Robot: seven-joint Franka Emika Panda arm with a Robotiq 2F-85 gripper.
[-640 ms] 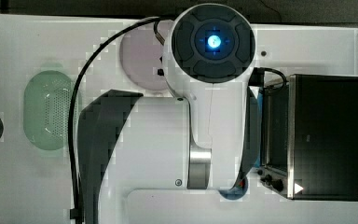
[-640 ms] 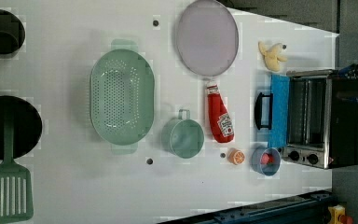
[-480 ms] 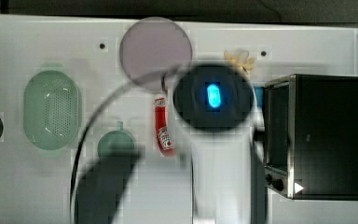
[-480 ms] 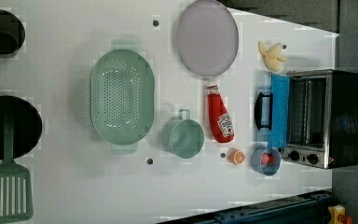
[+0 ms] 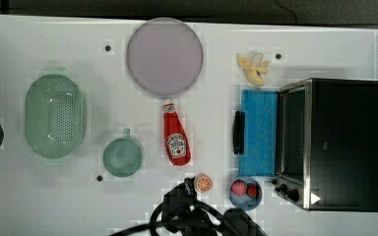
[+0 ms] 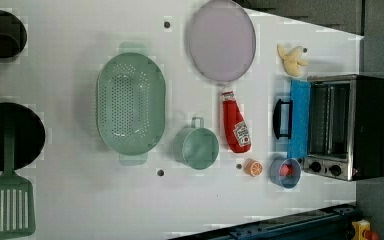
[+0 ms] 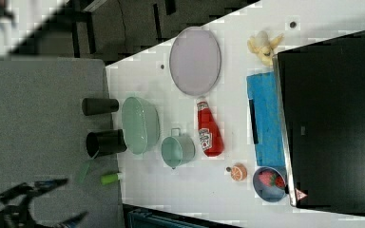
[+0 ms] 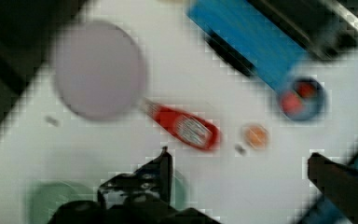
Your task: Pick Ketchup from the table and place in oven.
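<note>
Gripper (image 8: pixel 237 163) spread wide, empty, lower part of wrist view. Ketchup (image 5: pixel 176 141) lying flat mid-frame in top view, w/ oven (image 5: pixel 342 142) at right, door open.

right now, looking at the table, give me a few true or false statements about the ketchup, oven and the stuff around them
1. The ketchup lies on its side on the table. True.
2. The oven door is shut. False: it is folded open, blue inner face up.
3. The ketchup is already inside the oven. False: it is on the table, between the green mug and the oven door.
4. An orange slice sits beside a small blue bowl. True.
5. The gripper holds the ketchup. False: it is open, with the bottle lying free on the table.
</note>
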